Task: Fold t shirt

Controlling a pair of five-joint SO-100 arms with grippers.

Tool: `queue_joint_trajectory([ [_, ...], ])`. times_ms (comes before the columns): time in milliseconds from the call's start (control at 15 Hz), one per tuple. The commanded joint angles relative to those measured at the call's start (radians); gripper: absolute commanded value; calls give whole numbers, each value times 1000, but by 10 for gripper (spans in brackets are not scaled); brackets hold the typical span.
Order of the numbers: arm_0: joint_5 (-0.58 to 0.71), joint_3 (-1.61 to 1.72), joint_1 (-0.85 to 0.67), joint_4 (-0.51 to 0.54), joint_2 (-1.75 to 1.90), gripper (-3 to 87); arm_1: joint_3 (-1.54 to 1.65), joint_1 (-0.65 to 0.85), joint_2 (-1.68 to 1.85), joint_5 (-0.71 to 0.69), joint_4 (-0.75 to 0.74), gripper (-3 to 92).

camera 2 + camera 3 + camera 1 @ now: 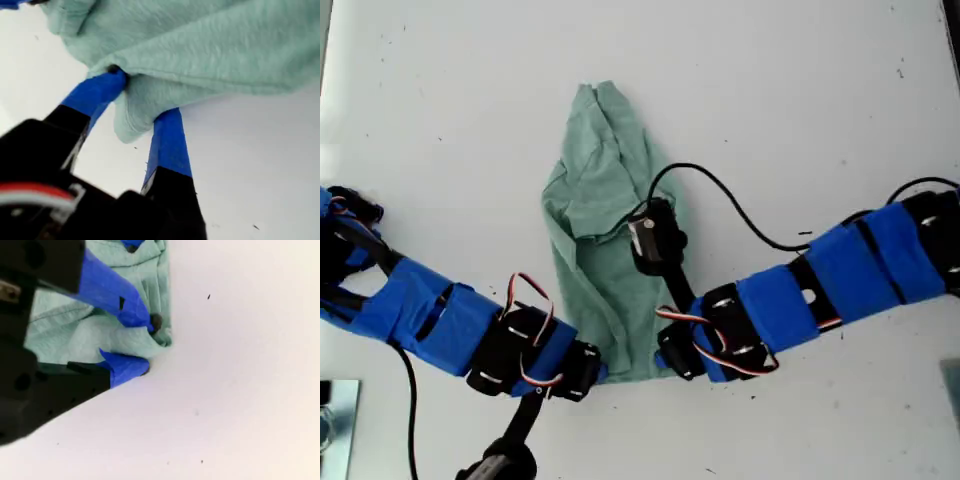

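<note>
The pale green t shirt [603, 215] lies bunched into a narrow, wrinkled strip in the middle of the white table [800, 100], running from the far side to the near side in the exterior view. My first gripper [670, 362] [142, 95] comes in from the exterior view's right. It is closing on a fold of the t shirt [200, 45] at its near corner. My second gripper [592, 368] [148, 345] comes in from the exterior view's left and is closing on the other near corner of the t shirt [90, 335]. The two grippers are about a shirt-width apart.
The first arm's black wrist camera [655, 240] and its black cable [740, 212] hang over the shirt's middle. A metallic object [335, 420] sits at the exterior view's lower left corner. A grey thing [952, 385] shows at that view's right edge.
</note>
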Motion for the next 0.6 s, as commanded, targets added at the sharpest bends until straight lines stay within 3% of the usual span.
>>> queue_joint_trajectory([
  [0,21,5,5,-9,-6,-3,3,-35,-11,-3,-5,-2],
  [267,132,9,15,15,324,-3,-60,-55,281,-75,150,-2],
  [533,186,14,40,15,483,-3,-64,-74,495,-141,130,-2],
])
